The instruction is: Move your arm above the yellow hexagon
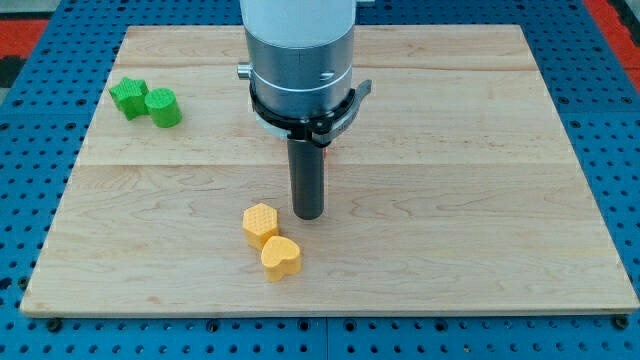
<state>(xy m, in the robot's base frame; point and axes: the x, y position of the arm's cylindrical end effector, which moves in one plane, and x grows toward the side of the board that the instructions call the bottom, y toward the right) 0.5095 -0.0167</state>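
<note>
The yellow hexagon (260, 223) lies on the wooden board (450, 200), below the board's middle. A yellow heart (281, 257) touches it at its lower right. My tip (308, 215) stands just to the right of the hexagon and slightly above it in the view, a small gap apart. The rod hangs from the grey arm body (300, 60) at the view's top centre.
A green star-shaped block (128, 97) and a green cylinder (163, 107) sit together at the board's upper left. A small red thing (331, 152) shows partly behind the rod. Blue pegboard (40, 150) surrounds the board.
</note>
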